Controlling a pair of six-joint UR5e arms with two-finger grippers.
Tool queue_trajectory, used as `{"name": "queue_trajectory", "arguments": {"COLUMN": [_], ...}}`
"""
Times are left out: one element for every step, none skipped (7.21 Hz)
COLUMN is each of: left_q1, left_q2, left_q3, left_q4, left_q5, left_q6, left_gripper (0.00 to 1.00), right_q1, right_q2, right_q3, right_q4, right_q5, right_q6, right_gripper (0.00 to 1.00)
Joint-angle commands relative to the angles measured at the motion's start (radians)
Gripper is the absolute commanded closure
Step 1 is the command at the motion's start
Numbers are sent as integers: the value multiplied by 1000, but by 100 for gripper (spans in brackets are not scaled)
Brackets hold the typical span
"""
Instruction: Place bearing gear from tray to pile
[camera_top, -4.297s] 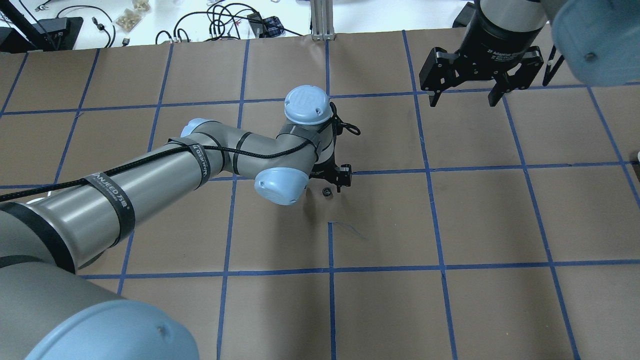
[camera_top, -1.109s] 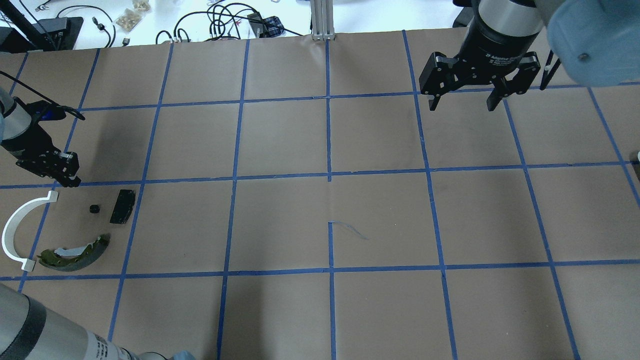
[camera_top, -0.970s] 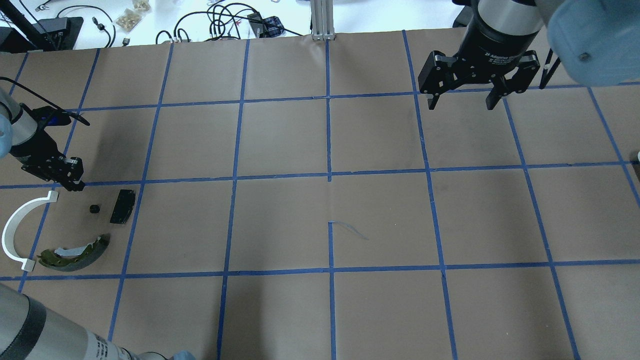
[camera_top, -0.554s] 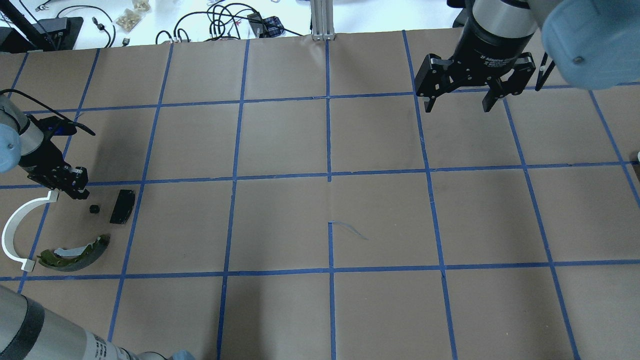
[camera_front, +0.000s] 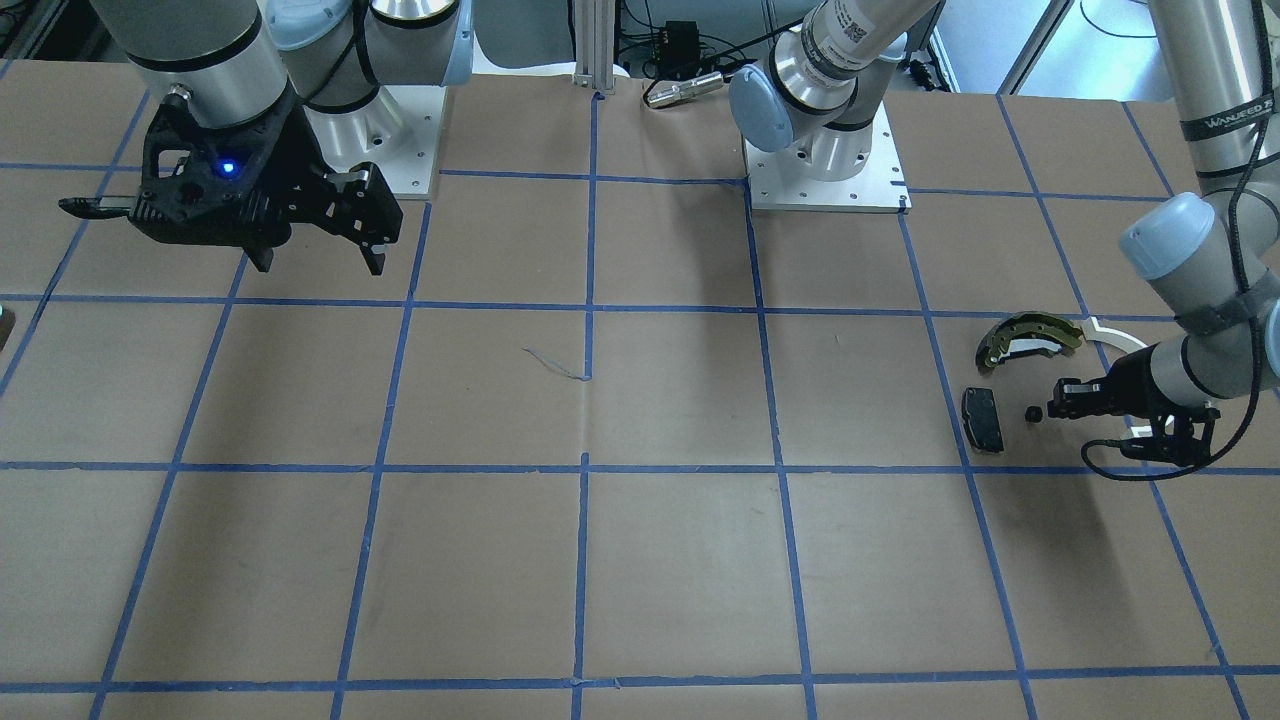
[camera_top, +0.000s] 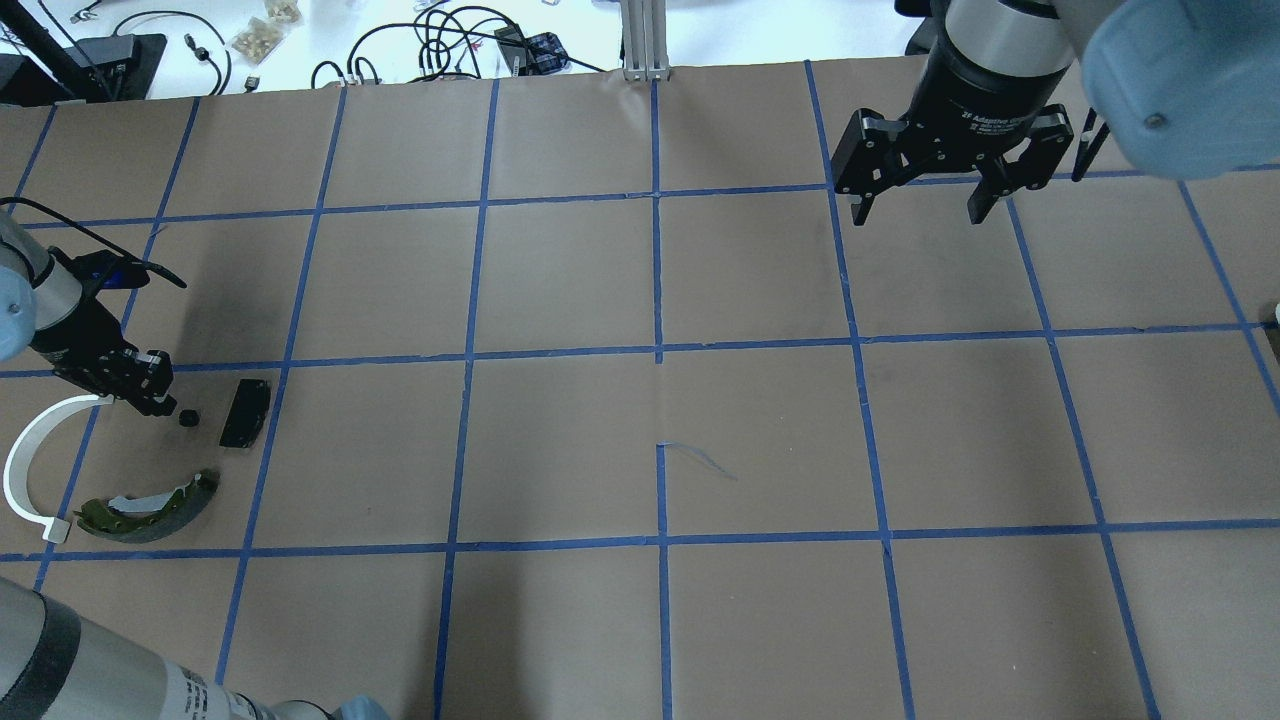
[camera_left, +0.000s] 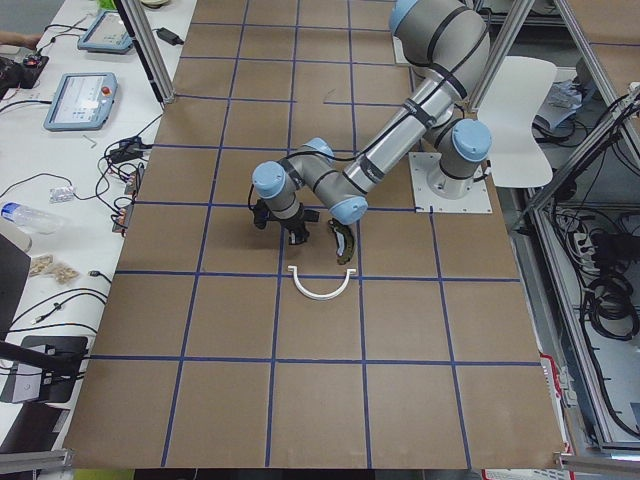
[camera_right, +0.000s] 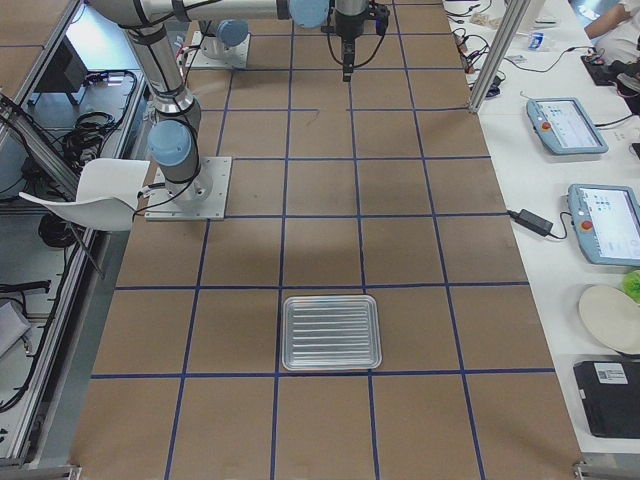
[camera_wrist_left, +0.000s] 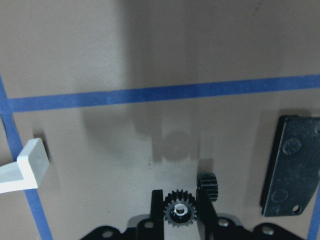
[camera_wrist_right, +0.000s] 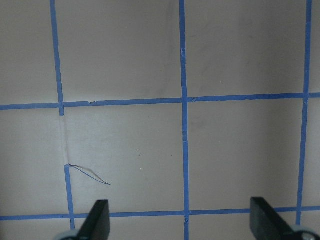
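Observation:
My left gripper (camera_top: 160, 400) is low over the table at the far left, shut on a tiny black bearing gear (camera_wrist_left: 180, 214) with a white centre, as the left wrist view shows. A second tiny black gear (camera_top: 187, 418) lies on the paper just beside its fingertips (camera_wrist_left: 206, 186). The pile is around it: a dark grey pad (camera_top: 245, 412), a white arc strip (camera_top: 25, 460) and an olive-gold shoe (camera_top: 150, 508). My right gripper (camera_top: 918, 200) is open and empty, high at the far right. The silver tray (camera_right: 331, 332) shows only in the exterior right view.
The table is brown paper with a blue tape grid (camera_top: 660, 350). The left gripper's cable (camera_front: 1130, 462) loops beside its wrist. Cables and small bags (camera_top: 260, 35) lie on the white bench beyond the far edge.
The left arm went from the table's middle to the far left. In the last second its gripper moved down toward the pile, next to the loose gear. The right gripper barely shifted.

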Motion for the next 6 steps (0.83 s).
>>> {"name": "queue_trajectory", "arguments": {"left_q1": [0,1,1,1,1,1], "left_q2": [-4,-9,-7,-4,0,-1], "left_q3": [-3,-4,-4,-4,-4,-4], "left_q4": [1,1,-2,-7,-10,-10], "left_q5": [0,0,3,4,6,6], "left_q6": [2,2,0,0,0,0], "left_gripper": [100,73,71,70,57,45], "right_q1": [0,0,0,0,0,0], "right_q2": [1,3,6,6,6,7], "right_q3": [0,0,2,2,2,2], "right_q4": [-1,-1,-1,-1,-1,-1], "right_q5": [-1,-2,-2,-2,-2,-2], "right_q6": [-2,0,0,1,3,3], "right_gripper": [0,0,0,0,0,0]}}
